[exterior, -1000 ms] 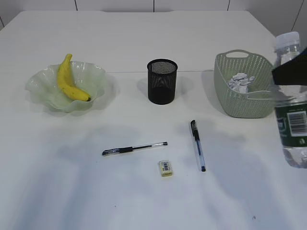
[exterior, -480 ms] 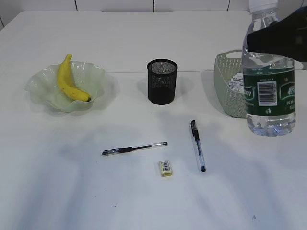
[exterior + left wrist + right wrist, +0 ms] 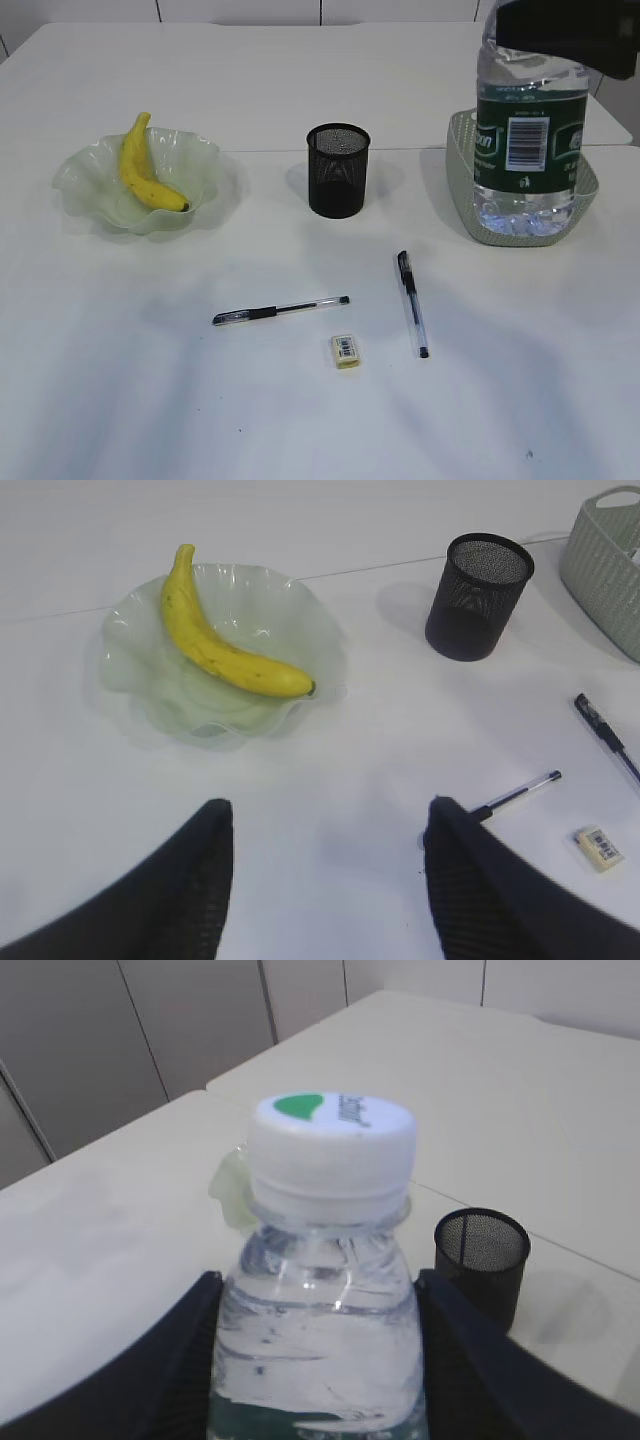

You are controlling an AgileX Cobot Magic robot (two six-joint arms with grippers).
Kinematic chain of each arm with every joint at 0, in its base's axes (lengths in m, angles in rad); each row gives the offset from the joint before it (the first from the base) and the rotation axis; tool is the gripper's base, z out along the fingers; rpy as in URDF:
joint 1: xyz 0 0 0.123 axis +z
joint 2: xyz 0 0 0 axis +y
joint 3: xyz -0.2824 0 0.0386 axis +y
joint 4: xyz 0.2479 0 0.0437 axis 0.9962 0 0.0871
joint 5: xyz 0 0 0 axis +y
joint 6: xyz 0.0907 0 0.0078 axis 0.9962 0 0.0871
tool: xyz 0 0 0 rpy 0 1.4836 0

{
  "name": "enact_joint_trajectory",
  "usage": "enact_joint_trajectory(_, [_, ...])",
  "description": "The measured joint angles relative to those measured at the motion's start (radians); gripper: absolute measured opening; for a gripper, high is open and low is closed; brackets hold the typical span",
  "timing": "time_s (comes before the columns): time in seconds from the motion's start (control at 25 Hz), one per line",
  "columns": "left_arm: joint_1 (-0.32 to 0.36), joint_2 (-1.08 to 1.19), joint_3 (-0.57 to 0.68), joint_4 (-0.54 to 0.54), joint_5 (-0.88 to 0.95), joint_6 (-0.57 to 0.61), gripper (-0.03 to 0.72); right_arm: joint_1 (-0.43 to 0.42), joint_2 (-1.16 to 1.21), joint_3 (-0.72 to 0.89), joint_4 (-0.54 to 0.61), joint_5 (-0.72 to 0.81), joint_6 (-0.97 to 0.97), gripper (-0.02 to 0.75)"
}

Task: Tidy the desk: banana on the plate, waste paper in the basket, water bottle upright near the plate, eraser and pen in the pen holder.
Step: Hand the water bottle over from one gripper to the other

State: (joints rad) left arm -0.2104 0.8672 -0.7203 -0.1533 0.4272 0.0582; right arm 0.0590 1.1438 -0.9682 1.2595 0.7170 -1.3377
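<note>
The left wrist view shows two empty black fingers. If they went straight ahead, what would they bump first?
Probably the bare white table, then the plate holding the banana beyond it. Depth is hard to judge.

Exterior view: raised, slanting down over the table [image 3: 300, 420] from its near edge.
Left wrist view: above the table's left part, facing down and forward.
Right wrist view: very close behind the water bottle [image 3: 320, 1300].
Shared: pen holder [image 3: 338, 170] appears in all three views.
</note>
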Motion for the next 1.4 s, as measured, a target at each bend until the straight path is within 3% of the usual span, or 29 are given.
enact_joint_trajectory(0.28, [0.000, 0.000, 0.000, -0.002, -0.018, 0.000, 0.424, 0.000, 0.000, 0.000, 0.136, 0.031, -0.136, 0.401])
enact_joint_trajectory(0.88, [0.000, 0.000, 0.000, -0.028, -0.035, 0.000, 0.424, 0.000, 0.097, 0.000, 0.274, 0.113, -0.267, 0.401])
enact_joint_trajectory(1.0, [0.000, 0.000, 0.000, -0.028, -0.035, 0.000, 0.424, 0.033, 0.118, 0.000, 0.309, 0.113, -0.295, 0.401])
enact_joint_trajectory(1.2, [0.000, 0.000, 0.000, -0.028, -0.062, 0.000, 0.424, 0.159, 0.165, -0.007, 0.323, 0.071, -0.334, 0.401])
enact_joint_trajectory(1.4, [0.000, 0.002, 0.019, 0.004, -0.238, 0.000, 0.424, 0.202, 0.204, -0.032, 0.366, 0.032, -0.338, 0.401])
